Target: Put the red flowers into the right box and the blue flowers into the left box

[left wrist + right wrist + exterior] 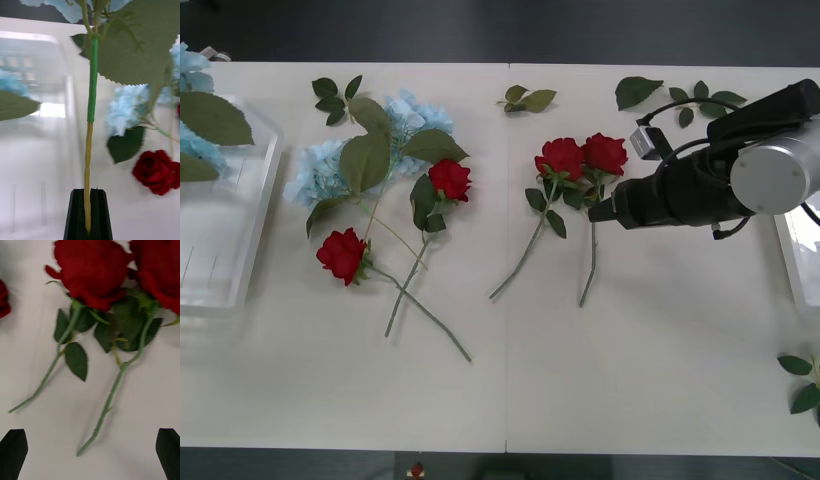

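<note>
My left gripper point(88, 215) is shut on the thin stem of a blue flower point(71, 9), which rises over the left box point(37, 93). The left box point(225, 250) sits at the table's left edge, with blue flowers point(192, 75) and big leaves over its far end. More blue flowers point(320, 170) lie on the table beside two red flowers point(342, 253). My right gripper point(90, 455) is open just above another pair of red flowers point(90, 273), with one stem end between its fingertips. The right arm point(680, 190) reaches in from the right. The right box point(802, 262) shows at the right edge.
Loose green leaf sprigs lie at the back of the table point(527, 99) and at the right point(700, 100). Another sprig point(805, 385) lies near the front right corner. The two red flower stems point(420, 300) at the left cross each other.
</note>
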Motion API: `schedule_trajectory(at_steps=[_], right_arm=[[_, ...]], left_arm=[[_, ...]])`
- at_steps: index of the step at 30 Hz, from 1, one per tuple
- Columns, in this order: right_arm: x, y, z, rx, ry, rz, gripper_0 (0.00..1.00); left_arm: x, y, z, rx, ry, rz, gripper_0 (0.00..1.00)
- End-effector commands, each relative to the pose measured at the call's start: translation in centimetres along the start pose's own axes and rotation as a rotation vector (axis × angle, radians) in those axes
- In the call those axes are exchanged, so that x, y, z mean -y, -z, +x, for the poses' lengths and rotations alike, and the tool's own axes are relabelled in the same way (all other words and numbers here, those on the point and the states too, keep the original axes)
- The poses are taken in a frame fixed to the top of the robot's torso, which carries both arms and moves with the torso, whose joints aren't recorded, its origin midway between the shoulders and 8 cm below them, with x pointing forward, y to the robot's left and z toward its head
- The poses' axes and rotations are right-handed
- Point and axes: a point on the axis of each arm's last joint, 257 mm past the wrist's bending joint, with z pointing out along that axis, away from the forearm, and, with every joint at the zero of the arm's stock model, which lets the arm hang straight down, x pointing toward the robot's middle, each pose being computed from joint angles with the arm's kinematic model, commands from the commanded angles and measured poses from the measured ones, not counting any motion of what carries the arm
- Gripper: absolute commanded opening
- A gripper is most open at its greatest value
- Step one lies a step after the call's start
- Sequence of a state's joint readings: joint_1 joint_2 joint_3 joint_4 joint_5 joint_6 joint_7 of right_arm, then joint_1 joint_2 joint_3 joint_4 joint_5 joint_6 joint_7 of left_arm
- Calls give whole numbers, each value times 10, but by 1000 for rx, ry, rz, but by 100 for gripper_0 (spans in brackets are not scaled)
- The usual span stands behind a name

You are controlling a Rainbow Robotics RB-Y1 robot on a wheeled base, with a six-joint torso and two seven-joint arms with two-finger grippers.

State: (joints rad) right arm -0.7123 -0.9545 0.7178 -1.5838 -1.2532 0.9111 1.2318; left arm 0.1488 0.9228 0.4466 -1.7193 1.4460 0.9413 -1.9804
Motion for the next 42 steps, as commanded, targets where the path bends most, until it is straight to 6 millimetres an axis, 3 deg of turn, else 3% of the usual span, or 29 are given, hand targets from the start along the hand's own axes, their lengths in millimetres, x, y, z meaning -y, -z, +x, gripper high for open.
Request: schedule_trajectory(at_steps=[1, 4, 6, 12, 24, 31, 32, 33, 34, 36, 41, 42], right_arm=[[23, -4, -26, 38, -115, 84, 100], [42, -15, -36, 60, -171, 147, 100], [51, -21, -40, 68, -185, 193, 100], [61, -34, -44, 65, -240, 281, 100], [53, -59, -60, 92, -288, 302, 100], [50, -70, -67, 102, -299, 325, 100], [51, -72, -67, 101, -303, 331, 100], [51, -74, -68, 99, -305, 335, 100], [51, -75, -69, 100, -308, 342, 100], [53, -77, -70, 97, -315, 354, 100], [53, -82, -71, 93, -319, 372, 100], [51, -84, -72, 91, -320, 372, 90]], left_arm=[[-62, 12, -3, 31, -13, -184, 0], [-104, 19, -1, 59, -40, -308, 0], [-123, 23, -3, 75, -51, -361, 0], [-152, 28, 5, 62, -50, -430, 0], [-150, -10, 38, -18, -54, -421, 0], [-148, -19, 43, -36, -54, -416, 0], [-148, -19, 43, -35, -53, -415, 3], [-148, -19, 43, -35, -52, -414, 13], [-147, -20, 43, -33, -48, -411, 31], [-145, -21, 42, -29, -38, -401, 50], [-125, -26, 49, -51, 30, -321, 67], [-118, -26, 49, -57, 41, -299, 69]])
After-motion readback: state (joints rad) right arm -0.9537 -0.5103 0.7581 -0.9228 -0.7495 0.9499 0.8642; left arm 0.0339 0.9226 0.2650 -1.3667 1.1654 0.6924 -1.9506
